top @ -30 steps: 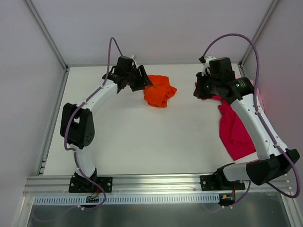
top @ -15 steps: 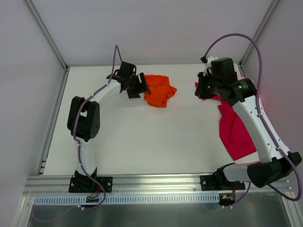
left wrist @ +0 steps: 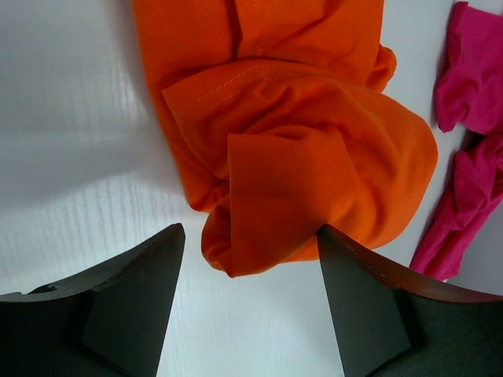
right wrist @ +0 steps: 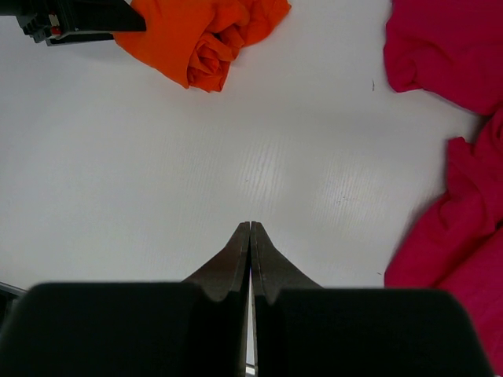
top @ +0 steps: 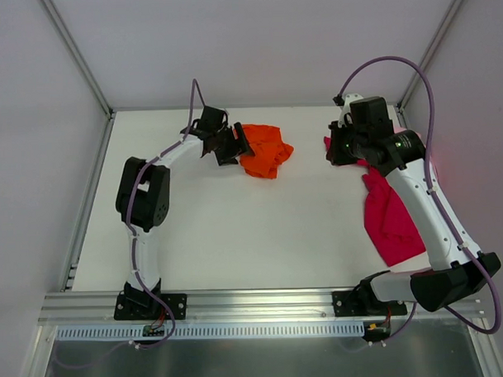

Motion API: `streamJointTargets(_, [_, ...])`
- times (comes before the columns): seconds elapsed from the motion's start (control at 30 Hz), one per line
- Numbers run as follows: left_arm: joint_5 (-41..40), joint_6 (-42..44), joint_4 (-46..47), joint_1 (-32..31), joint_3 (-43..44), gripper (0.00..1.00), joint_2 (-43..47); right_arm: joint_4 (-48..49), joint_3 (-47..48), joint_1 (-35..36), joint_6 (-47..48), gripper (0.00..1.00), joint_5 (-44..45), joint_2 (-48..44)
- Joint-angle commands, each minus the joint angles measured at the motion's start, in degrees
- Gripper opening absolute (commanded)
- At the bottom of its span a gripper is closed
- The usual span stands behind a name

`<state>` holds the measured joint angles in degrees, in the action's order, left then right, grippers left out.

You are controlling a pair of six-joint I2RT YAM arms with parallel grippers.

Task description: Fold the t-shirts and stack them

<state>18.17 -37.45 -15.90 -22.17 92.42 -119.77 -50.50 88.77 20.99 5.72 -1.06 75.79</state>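
The orange t-shirt (top: 265, 152) lies crumpled in a loose heap on the white surface (top: 236, 230), toward the far side and about midway across. Its folds are bunched over one another and a stitched hem shows in the left wrist view. The left tool (top: 233, 144) sits at the left edge of this shirt with its fingers spread apart. In the left wrist view the two dark fingers (left wrist: 134, 298) stand on either side of a rounded lobe of the orange cloth (left wrist: 299, 141), gripping nothing, and I cannot tell whether they touch the fabric. The magenta-red t-shirt (top: 389, 221) lies along the right side of the surface, stretched from near to far in a rumpled strip and partly hidden under the right arm. A further bunch of the same colour lies at its far end. I cannot tell whether that bunch is part of the same garment. The right tool (top: 333, 148) hangs by that far end, just left of the cloth. Its fingers are pressed together with nothing between them, over bare surface in the right wrist view (right wrist: 250, 228). The two shirts lie well apart, neither one folded.
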Motion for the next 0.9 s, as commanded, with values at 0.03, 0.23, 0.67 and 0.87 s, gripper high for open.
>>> streamJointTargets(0.03, [3.18,-3.15,4.38,-0.41,-0.22,0.69,-1.52,-0.56,0.7,-0.16,1.23,0.01,2.56,-1.79])
streamJointTargets(0.23, [5.47,-6.49,7.72,-0.68,-1.72,0.43,-2.49,-0.56,0.26,-0.16,1.23,0.01,2.82,-1.35])
streamJointTargets(0.67, [11.62,-4.56,8.08,-8.14,-11.37,0.0,7.6,1.28,1.05,-0.25,0.35,0.01,2.91,0.85])
streamJointTargets(0.87, [13.99,-4.57,9.05,-10.96,-20.17,0.0,12.61,2.34,1.49,-0.16,-0.53,0.01,1.68,2.78])
